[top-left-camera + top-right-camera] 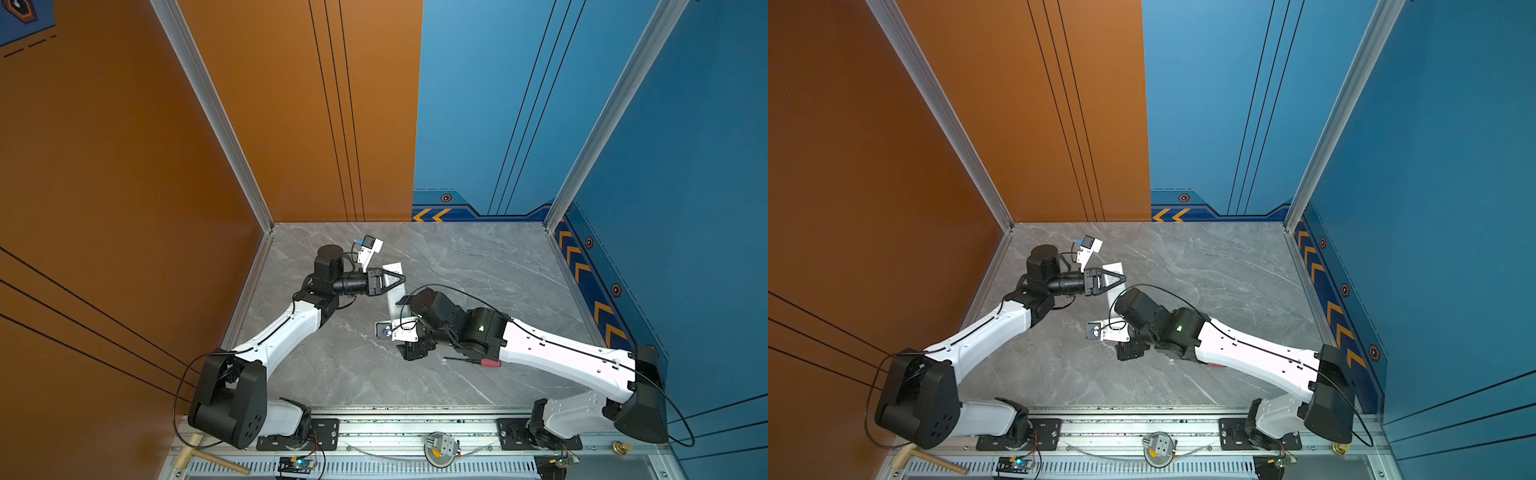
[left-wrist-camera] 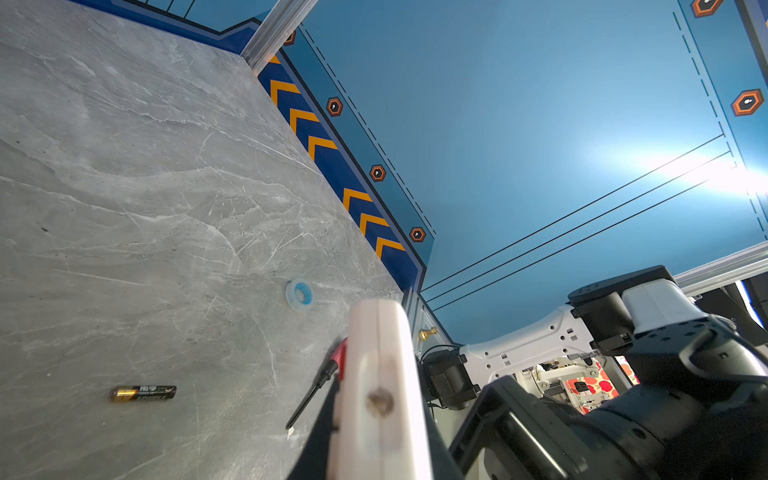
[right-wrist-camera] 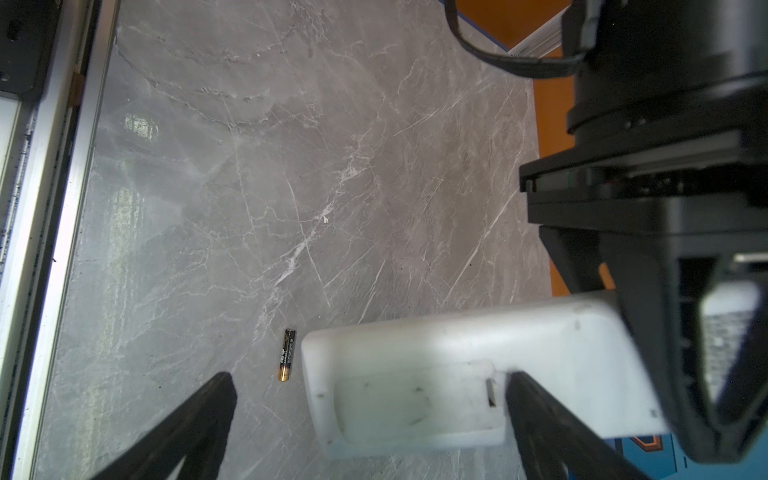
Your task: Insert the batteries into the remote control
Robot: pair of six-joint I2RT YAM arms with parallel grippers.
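In a top view, centre: one remote control (image 1: 393, 303), pinched near its upper end by the left gripper (image 1: 400, 277), forearm level, reaching rightward; right gripper (image 1: 409, 354) pointing down just below, tips hidden; one screwdriver (image 1: 473, 361) under that arm.

Left wrist: one battery (image 2: 143, 393) flat on the table (image 2: 124, 208).

Right wrist: one battery just beside the remote control's open bay; right fingers (image 3: 195, 424) spread wide, gripping nothing.

battery (image 2: 143, 393): pale print on dark sleeve, 2 Chinese-looking characters, the rest too blurred to read | wall strip (image 1: 582, 268) along right edge of worktop (image 1: 478, 266): orange chevrons, hexagon marks, no words
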